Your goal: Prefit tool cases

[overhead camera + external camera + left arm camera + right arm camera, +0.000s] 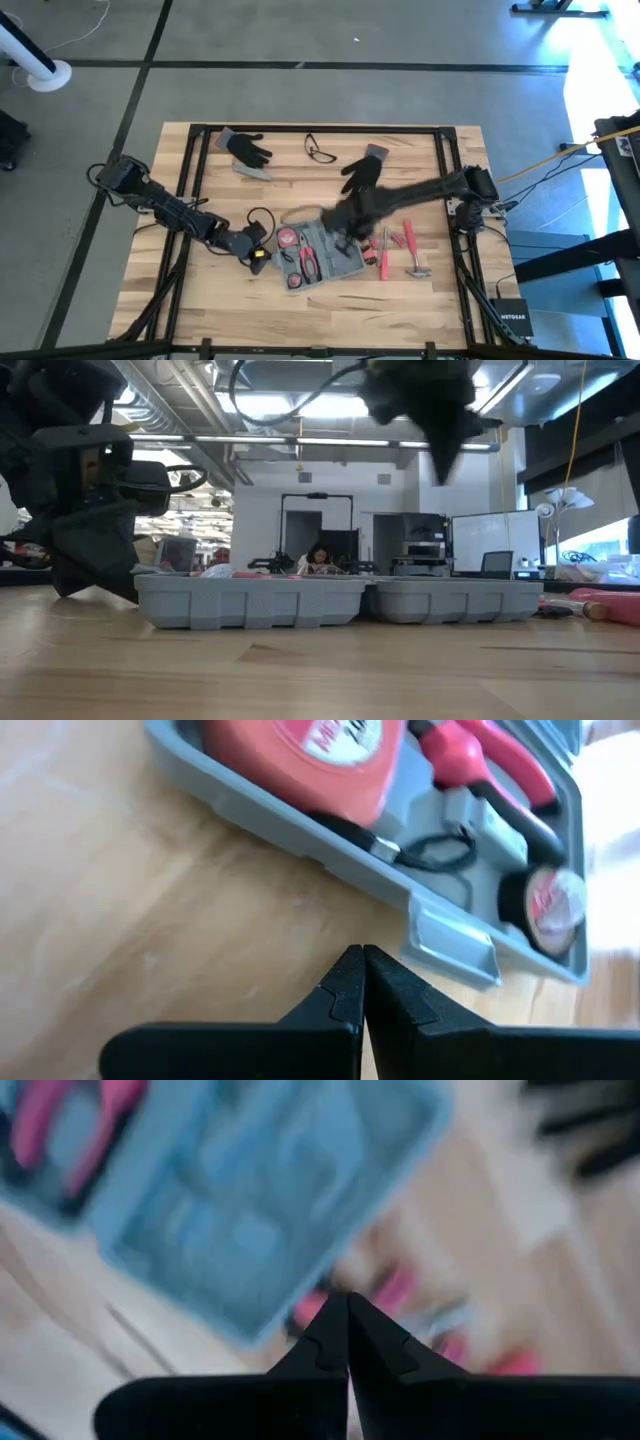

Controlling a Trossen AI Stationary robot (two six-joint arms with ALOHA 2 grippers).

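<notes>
The tool case point(325, 255) lies open at the lower middle of the bench point(200, 310); its left half holds a red tape measure point(288, 238), red-handled pliers point(309, 262) and a small roll point(294, 281). My left pincer point(262, 257) rests shut and empty just left of the case; my right pincer point(338, 222) hangs shut and empty above its right half, whose recesses look bare.

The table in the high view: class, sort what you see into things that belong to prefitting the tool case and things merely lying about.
Belongs to the job:
- open blue-grey plastic tool case
- red-handled pliers inside it
- red tape measure inside it
- loose red-handled hammer

Lying about:
- two black gloves
- dark-framed glasses
</notes>
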